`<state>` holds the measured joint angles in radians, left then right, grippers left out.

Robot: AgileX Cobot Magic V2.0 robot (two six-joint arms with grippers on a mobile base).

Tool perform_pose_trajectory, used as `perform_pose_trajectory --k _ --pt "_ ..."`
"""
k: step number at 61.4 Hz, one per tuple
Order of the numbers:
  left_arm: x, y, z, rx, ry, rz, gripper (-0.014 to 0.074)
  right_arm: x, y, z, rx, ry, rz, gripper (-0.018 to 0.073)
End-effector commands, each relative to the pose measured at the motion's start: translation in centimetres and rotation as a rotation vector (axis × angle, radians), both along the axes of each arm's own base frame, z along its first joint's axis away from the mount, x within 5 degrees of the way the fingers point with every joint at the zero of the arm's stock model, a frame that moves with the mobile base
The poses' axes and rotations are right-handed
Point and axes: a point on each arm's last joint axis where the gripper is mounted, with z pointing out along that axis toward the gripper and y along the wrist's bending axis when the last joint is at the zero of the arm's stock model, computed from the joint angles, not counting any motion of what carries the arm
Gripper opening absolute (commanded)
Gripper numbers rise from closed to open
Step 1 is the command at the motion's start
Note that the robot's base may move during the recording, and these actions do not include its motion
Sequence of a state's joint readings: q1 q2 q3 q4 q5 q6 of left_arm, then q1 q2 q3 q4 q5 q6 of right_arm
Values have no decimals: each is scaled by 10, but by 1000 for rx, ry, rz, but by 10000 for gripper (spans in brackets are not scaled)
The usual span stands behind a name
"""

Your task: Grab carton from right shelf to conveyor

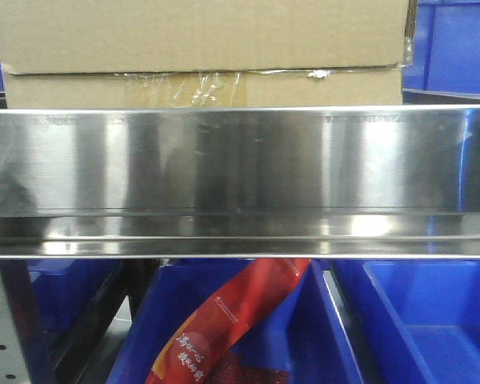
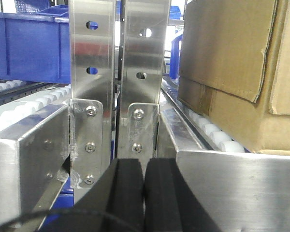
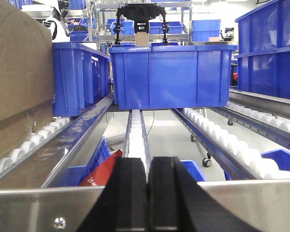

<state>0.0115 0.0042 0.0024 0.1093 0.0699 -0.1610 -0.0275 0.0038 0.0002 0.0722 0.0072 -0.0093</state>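
Note:
The brown cardboard carton [image 1: 200, 52] sits on the right shelf behind its shiny steel front rail [image 1: 240, 180], clear crinkled tape on its lower seam. It also shows at the right of the left wrist view [image 2: 232, 72], resting on white rollers, and at the left edge of the right wrist view [image 3: 17, 82]. My left gripper [image 2: 144, 166] is shut and empty, just in front of the rail by two steel uprights, left of the carton. My right gripper [image 3: 148, 166] is shut and empty, at the rail, right of the carton. The conveyor is out of view.
A blue bin [image 3: 171, 75] stands on the roller lanes [image 3: 135, 130] far behind the right gripper, with more blue bins [image 3: 79, 77] around. Below the rail, blue bins [image 1: 432, 320] hold a red packet [image 1: 224, 324]. Steel uprights [image 2: 118, 72] stand ahead of the left gripper.

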Motion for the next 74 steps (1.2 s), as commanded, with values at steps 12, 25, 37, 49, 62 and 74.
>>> perform_pose_trajectory --k 12,25,37,49,62,74 --pt "0 -1 3 -2 -27 -8 -6 0 0 2 -5 -20 1 -60" --pt "-1 -1 6 -1 -66 -12 -6 0 0 2 -5 -20 1 -60" --pt "-1 -1 10 -1 -105 -16 -6 -1 0 6 -6 -62 -3 -60" --pt "-1 -1 12 0 -126 -18 -6 -3 -1 16 -8 -178 -12 -60" --pt "-2 -2 17 1 -177 -24 -6 -3 -1 17 -8 -195 -13 -60" --pt "-10 -1 50 11 -210 -13 -6 -6 -1 31 -5 -205 -9 -60"
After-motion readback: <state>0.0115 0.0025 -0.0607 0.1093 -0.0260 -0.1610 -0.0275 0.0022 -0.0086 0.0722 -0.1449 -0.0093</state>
